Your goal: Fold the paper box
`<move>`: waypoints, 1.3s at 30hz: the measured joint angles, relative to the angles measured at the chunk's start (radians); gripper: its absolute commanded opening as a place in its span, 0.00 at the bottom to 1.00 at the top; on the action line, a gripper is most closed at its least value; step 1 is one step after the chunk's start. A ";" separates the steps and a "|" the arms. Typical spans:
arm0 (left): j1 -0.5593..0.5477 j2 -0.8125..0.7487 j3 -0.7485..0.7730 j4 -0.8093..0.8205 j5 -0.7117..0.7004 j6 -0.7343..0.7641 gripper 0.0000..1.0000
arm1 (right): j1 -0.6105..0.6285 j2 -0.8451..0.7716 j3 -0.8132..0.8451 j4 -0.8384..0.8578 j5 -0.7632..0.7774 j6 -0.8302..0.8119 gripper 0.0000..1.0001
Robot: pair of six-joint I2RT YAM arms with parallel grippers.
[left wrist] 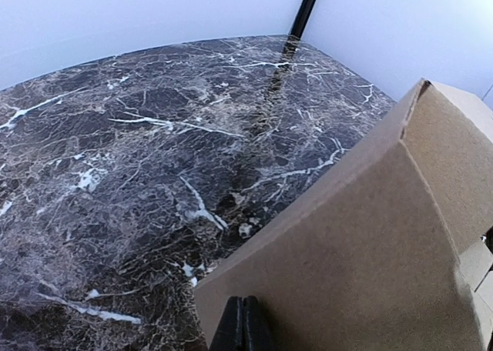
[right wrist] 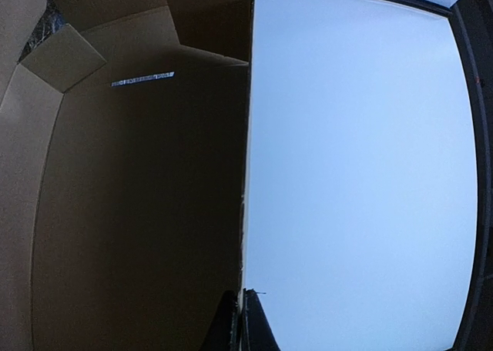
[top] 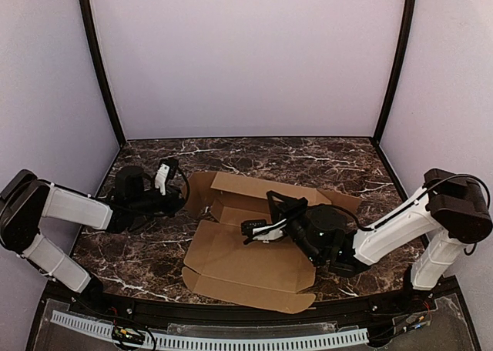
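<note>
The paper box (top: 246, 262) is a plain brown die-cut sheet, partly folded, in the middle of the table. Its far panels and side flaps stand up. My left gripper (top: 182, 199) is at the sheet's left flap. In the left wrist view its fingers (left wrist: 243, 324) are pressed together against the outer face of a raised flap (left wrist: 370, 235). My right gripper (top: 250, 229) is over the sheet's middle. In the right wrist view it (right wrist: 243, 324) is shut on the edge of an upright panel (right wrist: 139, 197), which runs between the two fingers.
The dark marble table (top: 308, 155) extends behind and to both sides of the sheet and shows in the left wrist view (left wrist: 115, 174). Pale walls and black corner posts (top: 100, 66) enclose it. A black rail (top: 231, 316) runs along the near edge.
</note>
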 measured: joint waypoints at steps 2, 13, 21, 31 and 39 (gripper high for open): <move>0.001 0.000 0.000 0.000 0.024 -0.008 0.01 | 0.000 0.001 0.001 0.002 0.005 0.000 0.00; 0.005 -0.019 0.018 -0.027 0.144 -0.072 0.01 | 0.000 0.008 0.008 0.010 0.026 0.001 0.00; 0.005 -0.042 0.076 -0.047 0.167 -0.098 0.01 | 0.000 0.018 0.010 0.008 0.035 0.021 0.00; 0.005 -0.040 0.123 -0.105 0.135 -0.100 0.01 | -0.001 0.030 0.032 -0.010 0.045 0.037 0.00; 0.005 -0.115 0.150 -0.346 -0.082 -0.089 0.01 | -0.014 0.031 0.049 -0.044 0.040 0.072 0.00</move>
